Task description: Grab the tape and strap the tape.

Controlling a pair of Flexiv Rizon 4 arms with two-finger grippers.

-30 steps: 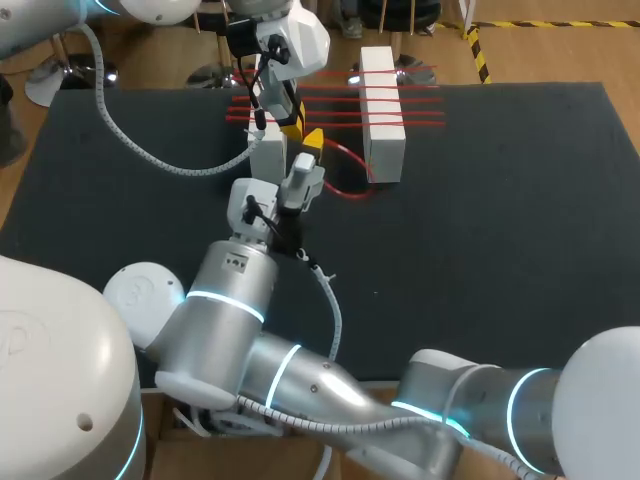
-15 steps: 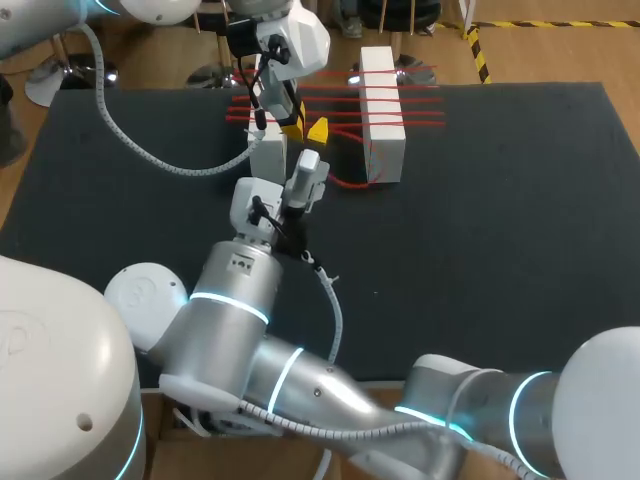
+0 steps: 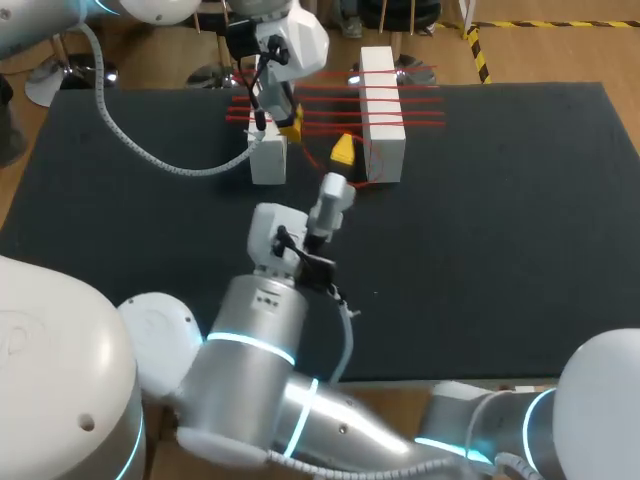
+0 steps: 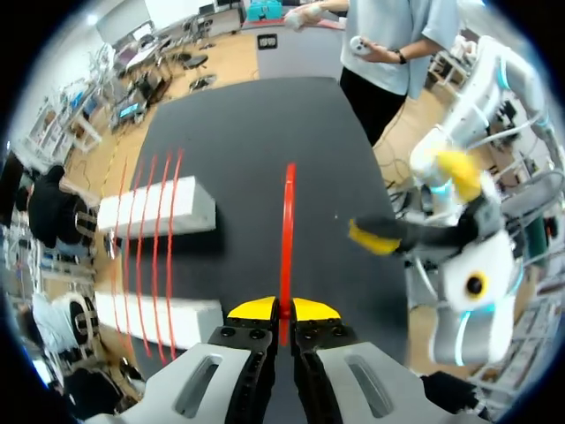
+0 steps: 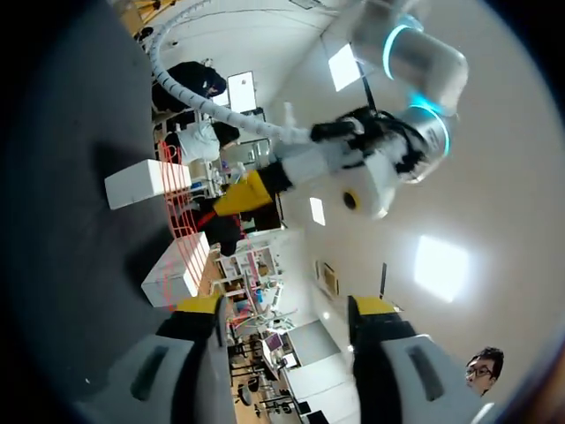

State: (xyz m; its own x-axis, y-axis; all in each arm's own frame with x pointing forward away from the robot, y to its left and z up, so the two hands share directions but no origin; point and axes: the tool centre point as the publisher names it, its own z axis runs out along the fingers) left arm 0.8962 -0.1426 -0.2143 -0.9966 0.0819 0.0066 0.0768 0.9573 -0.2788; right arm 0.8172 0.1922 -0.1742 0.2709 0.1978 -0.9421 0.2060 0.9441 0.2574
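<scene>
Two white blocks stand at the back of the black table, the left block point(image 3: 268, 157) and the right block point(image 3: 383, 112). Red tape point(image 3: 330, 104) runs between them in several strands. My left gripper point(image 3: 285, 122) hangs over the left block, shut on the tape's free end, a red strip point(image 4: 288, 221) that runs straight ahead from its yellow tips point(image 4: 282, 309). My right gripper point(image 3: 341, 158) is in the gap between the blocks, open, with nothing between its fingers point(image 5: 287, 307). It also shows beside the strip as a right gripper point(image 4: 415, 208) in the left wrist view.
A loose bend of the red tape point(image 3: 318, 165) in my left gripper hangs in the air in front of the right block. My right arm's bulky wrist point(image 3: 290, 250) fills the table's middle. Bare mat point(image 3: 500, 220) stretches to the right of the blocks.
My right gripper has opened, let go of the tape and swung right, away from the left block toward the right one. The left gripper has kept still, shut on the tape.
</scene>
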